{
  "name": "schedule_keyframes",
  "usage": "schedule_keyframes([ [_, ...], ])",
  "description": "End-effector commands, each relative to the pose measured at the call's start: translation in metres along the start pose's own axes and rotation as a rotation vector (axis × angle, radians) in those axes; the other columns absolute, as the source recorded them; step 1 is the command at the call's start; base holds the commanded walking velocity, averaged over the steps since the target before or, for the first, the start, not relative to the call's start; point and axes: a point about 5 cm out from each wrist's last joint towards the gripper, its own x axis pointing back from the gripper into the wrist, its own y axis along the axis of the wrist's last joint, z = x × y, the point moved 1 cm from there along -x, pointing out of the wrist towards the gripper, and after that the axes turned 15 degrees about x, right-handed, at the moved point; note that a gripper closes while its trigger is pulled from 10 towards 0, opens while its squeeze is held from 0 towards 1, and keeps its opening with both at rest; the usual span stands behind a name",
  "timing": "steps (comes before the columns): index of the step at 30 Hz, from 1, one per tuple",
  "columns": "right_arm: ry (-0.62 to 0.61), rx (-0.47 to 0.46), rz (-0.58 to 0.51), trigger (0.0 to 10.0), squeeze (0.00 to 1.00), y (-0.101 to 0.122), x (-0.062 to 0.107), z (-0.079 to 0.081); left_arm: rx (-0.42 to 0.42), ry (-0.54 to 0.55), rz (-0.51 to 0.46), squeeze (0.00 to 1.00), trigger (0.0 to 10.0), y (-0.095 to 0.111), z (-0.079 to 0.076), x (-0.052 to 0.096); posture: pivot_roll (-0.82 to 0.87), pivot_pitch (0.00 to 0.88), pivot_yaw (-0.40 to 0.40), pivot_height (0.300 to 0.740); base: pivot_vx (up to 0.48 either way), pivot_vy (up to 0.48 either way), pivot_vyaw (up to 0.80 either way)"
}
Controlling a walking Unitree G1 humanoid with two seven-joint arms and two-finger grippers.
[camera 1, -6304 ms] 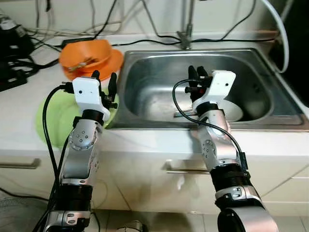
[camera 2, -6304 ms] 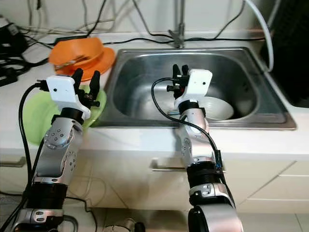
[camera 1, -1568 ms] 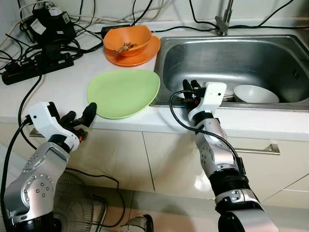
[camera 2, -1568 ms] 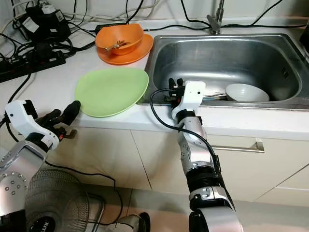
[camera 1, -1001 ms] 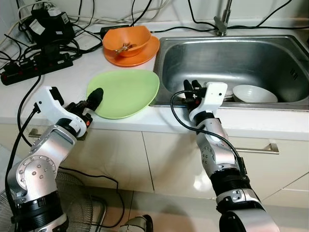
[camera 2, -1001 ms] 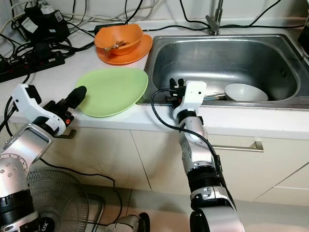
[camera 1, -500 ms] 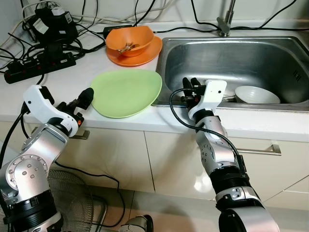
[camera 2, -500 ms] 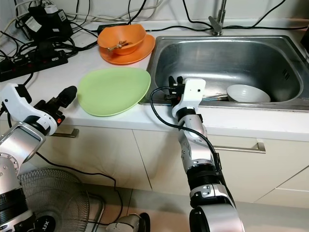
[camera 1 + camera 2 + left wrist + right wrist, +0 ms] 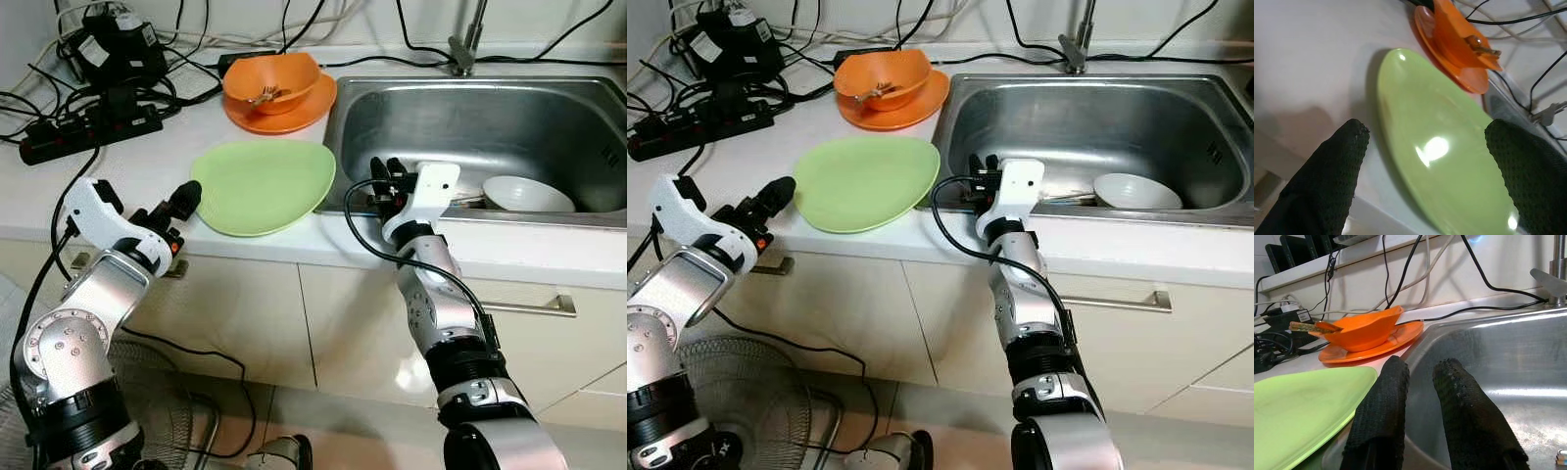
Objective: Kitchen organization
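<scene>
Green plate [image 9: 263, 183] lies flat, left edge partly hidden behind left pincer [image 9: 1425, 161] fingertip.

This is a home kitchen. A stainless steel sink [image 9: 470, 127] with a faucet [image 9: 465, 44] is set into a pale table [image 9: 118, 171], and white cabinet fronts with metal handles [image 9: 534, 305] run beneath it. Dishes lie about: a white bowl [image 9: 527, 193] in the sink, a green plate [image 9: 265, 184] beside it, and an orange bowl [image 9: 272, 83] on an orange plate. A power strip [image 9: 93, 122] and tangled cables crowd the back, and a fan [image 9: 745, 387] stands on the tiled floor.
</scene>
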Motion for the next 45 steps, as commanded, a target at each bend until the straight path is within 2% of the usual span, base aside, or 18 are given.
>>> schedule_keyframes([
  [1,0.011,-0.004,0.001,10.0,0.0,0.001,-0.002,0.003,0.047,0.017,0.002,0.0,10.0,0.001,0.0,-0.002,0.22,0.051,0.126,0.74,0.0,0.0,0.0],
  [4,0.01,-0.004,0.0,10.0,0.0,0.001,-0.002,0.003,0.087,0.022,-0.009,0.0,10.0,0.003,-0.001,-0.002,0.22,0.052,0.127,0.74,0.0,0.0,0.0],
  [10,0.009,-0.005,0.003,10.0,0.0,0.0,-0.001,0.002,0.09,0.048,-0.014,0.0,10.0,0.007,0.003,-0.001,0.22,0.053,0.127,0.74,0.0,0.0,0.0],
  [13,0.008,-0.004,0.002,10.0,0.0,0.001,-0.002,0.002,0.095,0.074,0.004,0.0,10.0,0.003,0.006,-0.002,0.22,0.052,0.129,0.74,0.0,0.0,0.0],
  [27,-0.002,-0.004,0.006,10.0,0.0,0.0,-0.001,0.001,0.145,0.079,0.056,0.0,10.0,-0.008,0.0,-0.011,0.22,0.065,0.137,0.74,0.0,0.0,0.0],
  [32,-0.005,0.001,0.01,10.0,0.0,0.0,-0.001,-0.001,0.194,0.088,0.084,0.0,10.0,-0.016,-0.003,-0.016,0.21,0.071,0.14,0.74,0.0,0.0,0.0],
  [45,-0.003,0.003,0.012,10.0,0.0,0.0,-0.001,-0.002,0.237,0.121,0.107,0.0,10.0,-0.024,-0.004,-0.022,0.21,0.078,0.141,0.74,0.0,0.0,0.0],
])
